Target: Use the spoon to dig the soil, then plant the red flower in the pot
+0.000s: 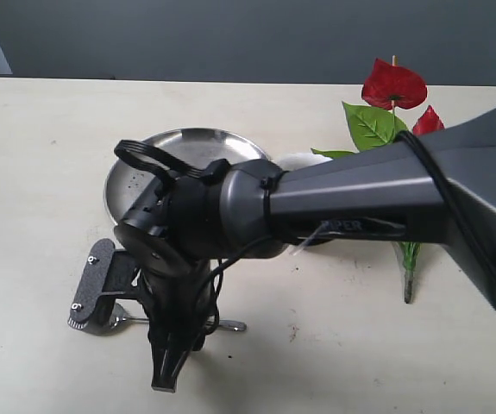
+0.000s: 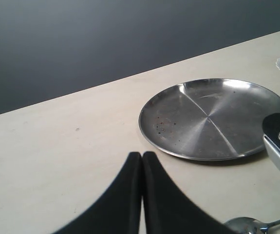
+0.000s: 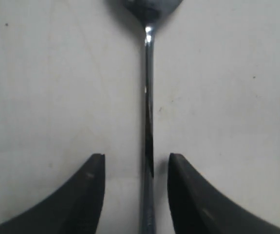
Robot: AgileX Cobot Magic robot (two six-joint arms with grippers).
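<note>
My right gripper hangs spread astride the small shiny steel spoon lying flat on the cream surface — thin, stiff, slippery handle, so I'd pinch mid-handle.

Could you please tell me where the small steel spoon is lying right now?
The small shiny steel spoon lies flat on the cream table, in front of the round steel plate; in the right wrist view its handle runs between the open right pincer's fingers.

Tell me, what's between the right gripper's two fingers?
The spoon's thin handle runs between the fingers of the open right gripper, lying on the table, in the right wrist view.
</note>
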